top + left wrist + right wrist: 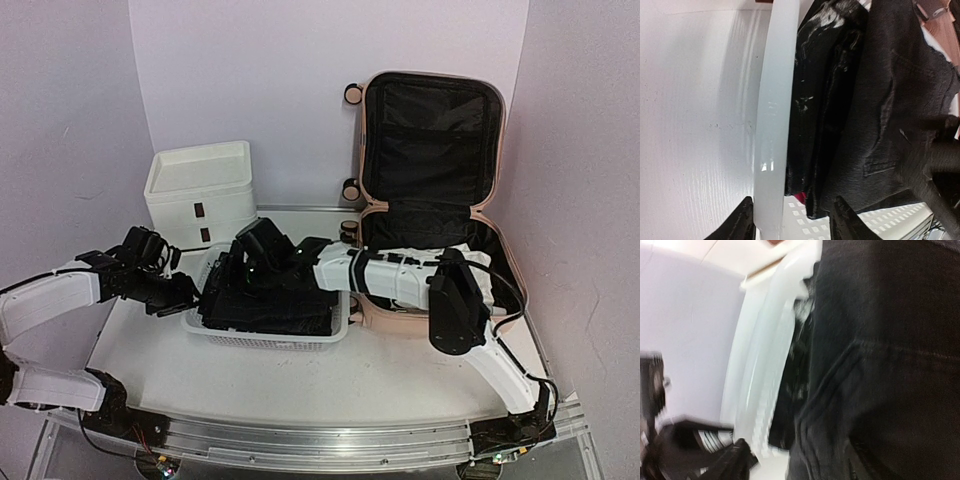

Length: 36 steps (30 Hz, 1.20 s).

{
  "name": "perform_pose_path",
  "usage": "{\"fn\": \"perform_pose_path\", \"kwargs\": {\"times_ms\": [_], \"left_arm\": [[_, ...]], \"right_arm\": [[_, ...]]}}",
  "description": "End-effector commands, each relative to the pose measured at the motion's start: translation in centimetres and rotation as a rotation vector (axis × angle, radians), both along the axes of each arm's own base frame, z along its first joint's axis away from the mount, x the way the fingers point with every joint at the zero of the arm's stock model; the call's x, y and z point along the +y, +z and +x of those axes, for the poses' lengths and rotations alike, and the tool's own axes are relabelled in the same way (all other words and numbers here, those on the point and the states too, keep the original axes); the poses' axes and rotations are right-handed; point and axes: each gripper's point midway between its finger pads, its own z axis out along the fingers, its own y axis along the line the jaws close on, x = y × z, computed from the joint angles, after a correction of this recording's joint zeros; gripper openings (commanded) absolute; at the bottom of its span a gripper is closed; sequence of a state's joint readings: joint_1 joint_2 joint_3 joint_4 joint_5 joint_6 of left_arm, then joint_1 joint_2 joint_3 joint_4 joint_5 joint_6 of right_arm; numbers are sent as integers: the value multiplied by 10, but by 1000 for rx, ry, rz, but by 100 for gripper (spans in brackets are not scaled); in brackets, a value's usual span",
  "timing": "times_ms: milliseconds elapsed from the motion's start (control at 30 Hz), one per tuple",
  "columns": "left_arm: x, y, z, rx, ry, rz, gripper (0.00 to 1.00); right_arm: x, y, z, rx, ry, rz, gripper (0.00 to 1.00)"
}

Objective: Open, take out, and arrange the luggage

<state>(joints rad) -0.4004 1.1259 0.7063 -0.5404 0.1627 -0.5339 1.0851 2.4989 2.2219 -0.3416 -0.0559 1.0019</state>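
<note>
a: where's the luggage (430, 140)?
b: at the far right corner of the surface (400, 370), open, lid standing upright, black lining showing.
a: left claw (792, 220)?
b: at the left side of the white basket (270, 338). its fingers (842, 220) stand partly apart astride the rim, not pinching it.
a: right claw (795, 465)?
b: over the dark clothes (270, 300) in the basket. that view is blurred, but it looks spread wide with nothing clamped. a white drawer unit (200, 190) sits at the far left corner.
</note>
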Motion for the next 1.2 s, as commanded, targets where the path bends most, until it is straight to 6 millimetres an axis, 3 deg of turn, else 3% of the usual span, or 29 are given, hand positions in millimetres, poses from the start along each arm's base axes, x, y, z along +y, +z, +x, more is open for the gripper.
{"fn": "perform_pose_path", "kwargs": {"times_ms": [0,100,233,500,633,767,833,933,1167], "left_arm": [[-3,32,6,-124,5,-54,54],[-2,50,5,-182,0,-70,60],[-10,80,3,-272,-59,-119,68],[-53,141,6,-421,-262,-224,73],[-86,145,13,-421,-344,-227,73],[-122,132,26,-361,-417,-226,73],[-134,130,31,-335,-440,-242,73],[-146,128,37,-332,-459,-254,73],[-154,126,39,-309,-467,-269,73]], "right_arm": [[-24,118,-27,-217,256,64,75],[-56,126,-39,-275,372,-9,87],[-116,123,-38,-308,394,-120,94],[-254,95,-8,-298,204,-329,98],[-315,80,2,-267,111,-446,98],[-362,59,16,-158,13,-502,98],[-377,52,24,-108,-28,-505,98],[-397,40,38,-71,-70,-641,98],[-413,10,72,0,-104,-817,87]]}}
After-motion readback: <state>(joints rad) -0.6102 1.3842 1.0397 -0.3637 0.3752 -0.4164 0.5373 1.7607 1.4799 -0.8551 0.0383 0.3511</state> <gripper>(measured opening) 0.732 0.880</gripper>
